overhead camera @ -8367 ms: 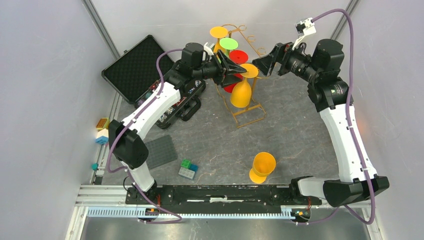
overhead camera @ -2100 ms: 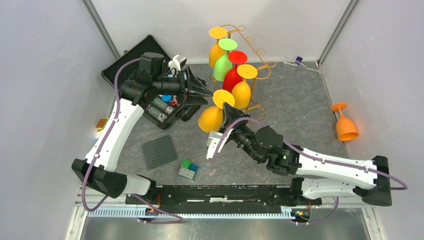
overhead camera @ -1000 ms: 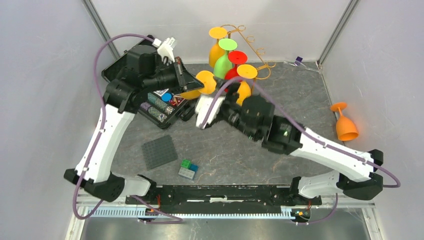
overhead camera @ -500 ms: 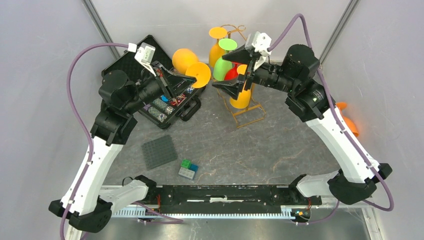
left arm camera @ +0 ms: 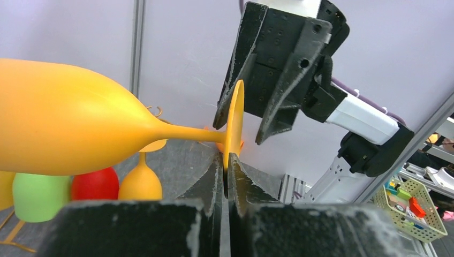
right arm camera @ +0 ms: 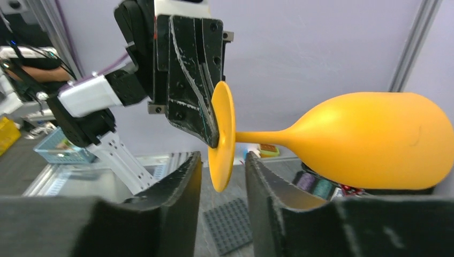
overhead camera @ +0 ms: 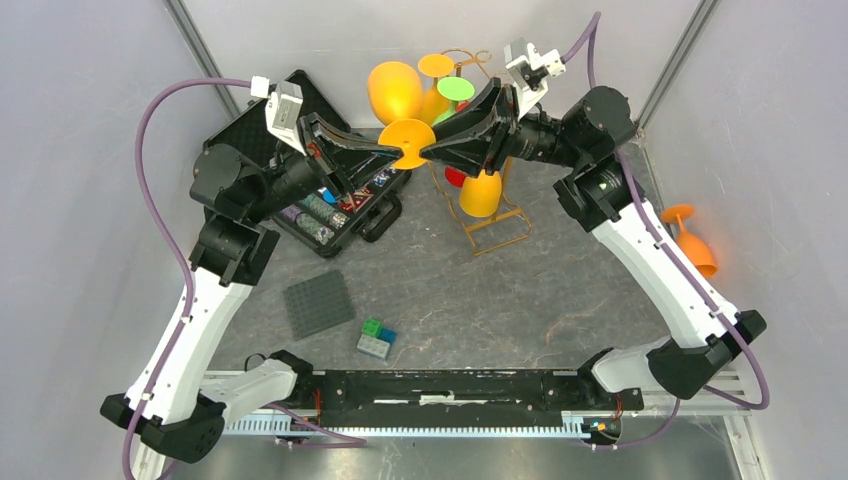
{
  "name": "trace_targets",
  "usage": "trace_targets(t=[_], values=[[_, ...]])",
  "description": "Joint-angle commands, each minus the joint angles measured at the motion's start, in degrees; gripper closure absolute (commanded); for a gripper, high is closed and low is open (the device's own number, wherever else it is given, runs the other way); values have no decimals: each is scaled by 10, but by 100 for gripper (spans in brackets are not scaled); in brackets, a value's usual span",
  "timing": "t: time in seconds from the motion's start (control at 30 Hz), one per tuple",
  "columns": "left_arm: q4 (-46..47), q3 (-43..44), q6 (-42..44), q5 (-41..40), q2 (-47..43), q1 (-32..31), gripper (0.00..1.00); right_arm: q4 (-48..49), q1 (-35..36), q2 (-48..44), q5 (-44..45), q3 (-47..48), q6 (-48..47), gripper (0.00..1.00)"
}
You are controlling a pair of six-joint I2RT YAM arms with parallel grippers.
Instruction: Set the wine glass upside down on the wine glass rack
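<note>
you're holding both arms raised high over the surface [overhead camera: 560, 270], wrists pointing at each other in front of the wine glass rack [overhead camera: 497, 225]. your left end effector [left arm camera: 227, 160] is pinching the foot rim of the orange wine glass [left arm camera: 75, 134], which is lying sideways in the air near the rack's top. your right end effector [right arm camera: 224, 158] is partly open and closing, its fingers straddling that same foot.
</note>
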Motion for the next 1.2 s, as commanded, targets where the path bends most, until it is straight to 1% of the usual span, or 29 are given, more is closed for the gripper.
trace_targets(t=[0.0, 0.1, 0.13, 0.17, 0.2, 0.33, 0.37, 0.43, 0.5, 0.57, 0.73, 0.77, 0.83, 0.9, 1.0, 1.17], values=[[57, -4, 3, 33, 2, -1, 98, 100, -4, 15, -19, -2, 93, 71], [58, -7, -3, 36, 5, -1, 98, 113, -5, 27, -22, 2, 116, 100], [58, -8, -2, 35, 5, -2, 96, 113, -7, 30, -19, 6, 119, 100], [58, -9, 0, 33, 5, -1, 86, 113, -9, 32, -15, 10, 120, 100], [56, -10, 3, 27, 3, -1, 67, 112, -14, 31, -7, 12, 119, 100], [31, -15, 27, -16, -8, -1, 10, 97, -46, 29, 37, 27, 93, 100], [24, -18, 32, -33, -11, -1, 4, 89, -59, 31, 51, 34, 84, 100], [17, -25, 52, -42, -17, -1, 1, 73, -88, 40, 70, 57, 80, 100], [12, -30, 62, -47, -20, -2, 1, 60, -123, 53, 90, 78, 94, 100], [-5, -33, 66, -50, -21, -1, 0, 54, -165, 65, 116, 90, 129, 100], [-28, -40, 64, -57, -20, -1, 0, 42, -253, 87, 176, 85, 215, 100], [-27, -42, 61, -57, -21, -1, 0, 44, -266, 92, 180, 82, 234, 100], [-26, -43, 54, -57, -23, -1, 0, 92, -290, 102, 176, 52, 277, 100], [-25, -44, 49, -54, -23, -1, 2, 102, -315, 120, 178, 46, 327, 100], [-25, -43, 37, -44, -19, -1, 4, 90, -339, 163, 172, 69, 373, 100], [-25, -44, 25, -43, -19, -2, 4, 89, -368, 220, 168, 79, 423, 100]])
